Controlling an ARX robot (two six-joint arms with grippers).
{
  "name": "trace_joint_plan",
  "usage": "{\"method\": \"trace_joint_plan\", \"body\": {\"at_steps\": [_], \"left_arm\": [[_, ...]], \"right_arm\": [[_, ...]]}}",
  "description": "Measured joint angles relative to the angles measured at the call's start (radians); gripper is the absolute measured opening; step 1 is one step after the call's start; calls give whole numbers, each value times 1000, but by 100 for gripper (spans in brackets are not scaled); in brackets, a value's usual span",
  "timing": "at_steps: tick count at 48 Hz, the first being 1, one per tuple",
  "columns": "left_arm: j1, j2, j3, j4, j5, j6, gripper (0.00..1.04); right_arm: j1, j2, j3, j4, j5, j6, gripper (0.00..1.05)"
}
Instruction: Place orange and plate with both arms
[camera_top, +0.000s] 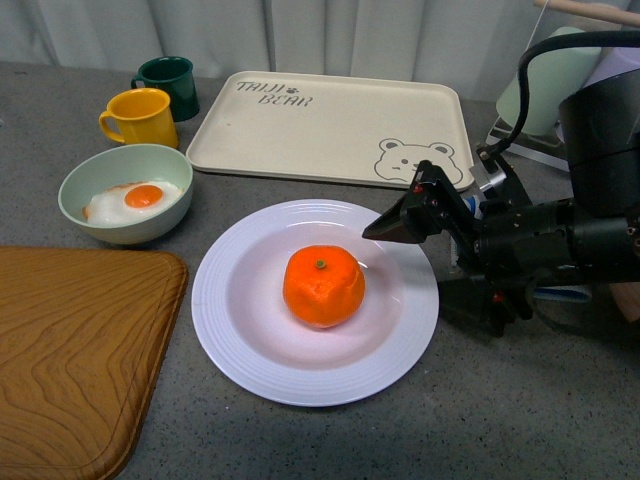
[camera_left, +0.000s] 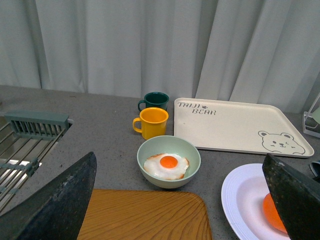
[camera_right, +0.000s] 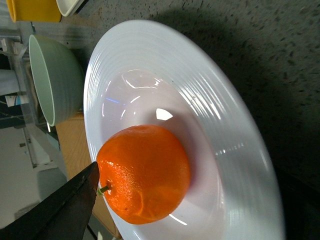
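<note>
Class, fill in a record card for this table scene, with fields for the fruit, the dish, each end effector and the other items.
orange: in the middle of the plate, stem dot up
plate: white, round, in front of the tray
right end effector: open, at the plate's right rim, apart from the orange
left end effector: open, empty, shown only in its wrist view
bowl: pale green, holds a fried egg, left of the plate
mugs: yellow mug, dark green mug behind it
board: wooden, front left
</note>
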Motion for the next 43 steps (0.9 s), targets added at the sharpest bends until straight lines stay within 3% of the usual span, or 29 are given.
{"method": "trace_joint_plan", "body": {"at_steps": [17,39,43], "left_arm": [[0,0,0,0,0,0,98],[0,0,0,0,0,0,98],[0,0,0,0,0,0,98]], "right_arm": [[36,48,13,40,-21,106,95],[39,61,18,8,21,103,12],[40,48,23,16,7,93,4]]}}
